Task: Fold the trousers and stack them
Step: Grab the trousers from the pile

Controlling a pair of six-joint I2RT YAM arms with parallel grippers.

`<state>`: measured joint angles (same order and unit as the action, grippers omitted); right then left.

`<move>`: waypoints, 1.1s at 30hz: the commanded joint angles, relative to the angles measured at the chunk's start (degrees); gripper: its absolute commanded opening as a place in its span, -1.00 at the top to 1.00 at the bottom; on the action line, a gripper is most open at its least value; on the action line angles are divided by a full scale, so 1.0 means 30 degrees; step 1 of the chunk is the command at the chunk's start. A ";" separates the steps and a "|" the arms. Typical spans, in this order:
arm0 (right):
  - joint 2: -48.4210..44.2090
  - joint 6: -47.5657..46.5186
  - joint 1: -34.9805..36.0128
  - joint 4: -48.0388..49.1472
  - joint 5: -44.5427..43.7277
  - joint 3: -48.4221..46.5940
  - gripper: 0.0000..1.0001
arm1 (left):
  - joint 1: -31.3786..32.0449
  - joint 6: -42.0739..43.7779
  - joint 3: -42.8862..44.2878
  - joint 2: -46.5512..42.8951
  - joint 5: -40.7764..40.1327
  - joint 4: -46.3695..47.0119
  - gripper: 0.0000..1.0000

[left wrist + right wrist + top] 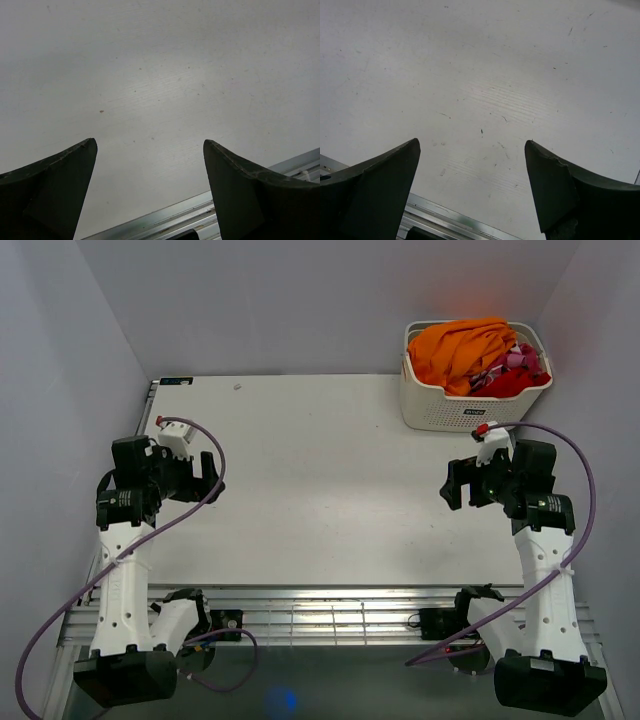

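The orange trousers [460, 348] lie bunched in a white basket [440, 408] at the table's back right, on top of red and pink clothes [515, 372]. My left gripper [212, 480] is open and empty above the table's left side; its dark fingers [60, 185] frame bare tabletop in the left wrist view. My right gripper [452, 485] is open and empty above the table's right side, in front of the basket; its fingers [555, 185] frame bare tabletop in the right wrist view. Neither gripper touches the trousers.
The white table [320, 480] stretches between the arms. A metal rail [330, 615] runs along its near edge and shows in both wrist views [165, 217] [450, 215]. Grey walls enclose the table on three sides.
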<state>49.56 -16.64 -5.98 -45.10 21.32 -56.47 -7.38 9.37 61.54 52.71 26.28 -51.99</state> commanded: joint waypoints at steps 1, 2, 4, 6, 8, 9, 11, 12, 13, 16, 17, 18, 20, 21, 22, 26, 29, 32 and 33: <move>0.0440 0.1472 -0.0029 0.1434 -0.0281 -0.1300 -0.80 | -0.0002 -0.0893 0.0668 0.0155 -0.1316 0.0891 -0.96; 0.1168 0.1737 -0.0029 0.1701 -0.0194 -0.1739 -0.80 | -0.0002 -0.1388 0.0727 0.0155 -0.1900 0.1183 -0.96; 0.2253 0.2615 -0.0029 0.2287 -0.0192 -0.2880 -0.80 | -0.0002 -0.1801 0.0931 0.0185 -0.2372 0.1884 -0.96; 0.4186 0.3201 -0.0029 0.2991 -0.0484 -0.5222 -0.80 | -0.0002 -0.2010 0.1428 0.0446 -0.2550 0.2269 -0.96; 0.5997 0.3525 -0.0029 0.3691 -0.0836 -0.7559 -0.80 | -0.0002 -0.1542 0.2274 0.0681 -0.2665 0.2416 -0.96; 0.6618 0.3643 -0.0029 0.3928 -0.1099 -0.8299 -0.80 | -0.0031 -0.1569 0.2512 0.0799 -0.3218 0.2562 -0.96; 0.8196 0.4227 -0.0029 0.4513 -0.1422 -0.9648 -0.80 | -0.0002 -0.1744 0.3010 0.1092 -0.3720 0.2913 -0.96; 0.8728 0.4491 -0.0029 0.5183 -0.1772 -1.0727 -0.80 | -0.0002 -0.2006 0.3129 0.1180 -0.3925 0.3002 -0.96; 0.9256 0.5044 -0.0029 0.5451 -0.1978 -1.1289 -0.80 | -0.0002 -0.2125 0.3246 0.1326 -0.4072 0.3177 -0.96; 1.1424 0.6070 -0.0029 0.6417 -0.2944 -1.3254 -0.80 | -0.0002 -0.2564 0.3510 0.1473 -0.3637 0.3354 -0.96; 1.2415 0.6655 -0.0029 0.6653 -0.3179 -1.3548 -0.80 | -0.0002 -0.2652 0.3569 0.1532 -0.3489 0.3383 -0.96; 1.2947 0.6893 -0.0029 0.6829 -0.3239 -1.3928 -0.84 | -0.0002 -0.2769 0.3685 0.1561 -0.3285 0.3384 -0.96; 1.4437 0.7506 -0.0029 0.7122 -0.3240 -1.5013 -0.86 | -0.0031 -0.2917 0.3978 0.1707 -0.2698 0.3092 -0.96; 1.4911 0.7685 -0.0029 0.7356 -0.3298 -1.5189 -0.86 | -0.0002 -0.2917 0.4095 0.1679 -0.2610 0.3033 -0.96; 1.5321 0.7803 -0.0029 0.7996 -0.3328 -1.5365 -0.86 | -0.0031 -0.3584 0.4300 0.1679 -0.2551 0.2945 -0.96; 1.8187 0.8535 -0.0029 0.8734 -0.3445 -1.6241 -0.80 | -0.0002 -0.3737 0.4244 0.1416 -0.2258 0.2915 -0.96; 1.9859 0.9179 -0.0029 0.9464 -0.3095 -1.7004 -0.80 | -0.0002 -0.3708 0.3777 0.1240 -0.2228 0.2915 -0.96; 2.0975 0.9795 0.0000 0.9964 -0.2334 -1.7649 -0.80 | -0.0002 -0.3679 0.3104 0.1064 -0.2374 0.2915 -0.96; 2.1212 0.9912 0.0029 1.0256 -0.1984 -1.7826 -0.80 | -0.0031 -0.3621 0.2956 0.1034 -0.2461 0.2944 -0.96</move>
<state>112.84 10.13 -5.98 -20.03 12.88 -105.38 -7.38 -0.97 71.85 57.28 18.46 -43.00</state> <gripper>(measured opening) 0.903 0.979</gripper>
